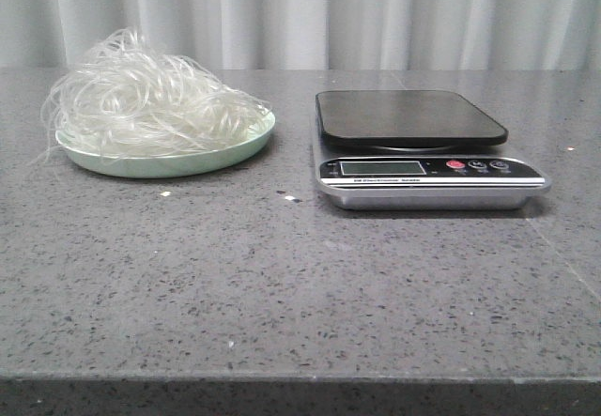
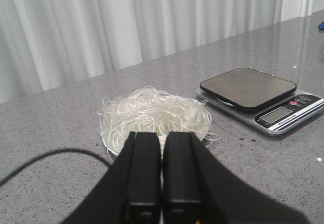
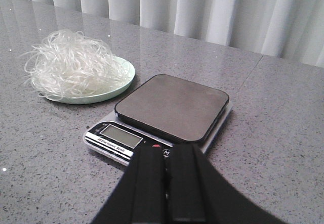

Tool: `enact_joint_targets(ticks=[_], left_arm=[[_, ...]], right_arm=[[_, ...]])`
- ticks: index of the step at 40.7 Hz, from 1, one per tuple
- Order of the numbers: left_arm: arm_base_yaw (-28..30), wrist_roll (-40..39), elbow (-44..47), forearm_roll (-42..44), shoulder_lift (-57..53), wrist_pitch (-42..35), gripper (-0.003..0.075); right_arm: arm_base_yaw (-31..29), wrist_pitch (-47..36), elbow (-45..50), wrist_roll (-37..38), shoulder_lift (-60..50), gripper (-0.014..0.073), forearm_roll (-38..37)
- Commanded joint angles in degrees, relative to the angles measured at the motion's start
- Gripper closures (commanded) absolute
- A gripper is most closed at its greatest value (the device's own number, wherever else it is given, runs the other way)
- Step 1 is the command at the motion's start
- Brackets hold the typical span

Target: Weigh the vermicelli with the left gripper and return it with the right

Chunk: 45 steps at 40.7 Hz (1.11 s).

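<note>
The vermicelli (image 1: 150,97) is a fluffy tangle of whitish strands heaped on a pale green plate (image 1: 235,148) at the table's left. It also shows in the left wrist view (image 2: 154,114) and the right wrist view (image 3: 71,64). A silver kitchen scale (image 1: 427,177) with a bare black platform (image 1: 408,117) stands to the right of the plate. My left gripper (image 2: 162,135) is shut and empty, hanging just short of the plate. My right gripper (image 3: 165,150) is shut and empty, hanging before the scale's (image 3: 152,128) buttons. Neither gripper shows in the front view.
The grey speckled stone table (image 1: 282,285) stretches to a front edge (image 1: 300,378). White curtains (image 1: 300,12) hang behind it. A few small crumbs (image 1: 289,197) lie between plate and scale. A black cable (image 2: 55,155) runs beside my left gripper.
</note>
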Motion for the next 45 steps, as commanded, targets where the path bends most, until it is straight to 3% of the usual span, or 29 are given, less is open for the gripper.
enact_joint_targets(ticks=[1,26,32,35,41,45], left_arm=[[0.02,-0.35,-1.42,0.68,0.73,-3.93,0.0583],[1.39,-0.35,-0.63,-0.17,0.73,-4.34,0.0583],[9.37,0.86,2.76,-7.31,0.73,-9.89,0.0583],[14.55,5.01,5.45,-10.67,0.73,-13.77,0.0583],[26.10,12.56,12.25,-17.09,0.73,-25.60,0.0583],[31.87,12.70,16.77,-17.21,0.50,-32.55,0.0583]], right_arm=[[-0.07,-4.62,-1.66,-0.30,0.31,0.0444,-0.21],[-0.07,-4.62,-1.66,-0.30,0.31,0.0444,-0.21],[-0.07,-4.62,-1.66,-0.30,0.31,0.0444,-0.21],[-0.07,-4.62,-1.66,-0.30,0.31,0.0444,-0.21],[-0.07,-4.62,-1.66,-0.30,0.31,0.0444,-0.21],[-0.07,-4.62,-1.66,-0.30,0.31,0.0444,-0.21]])
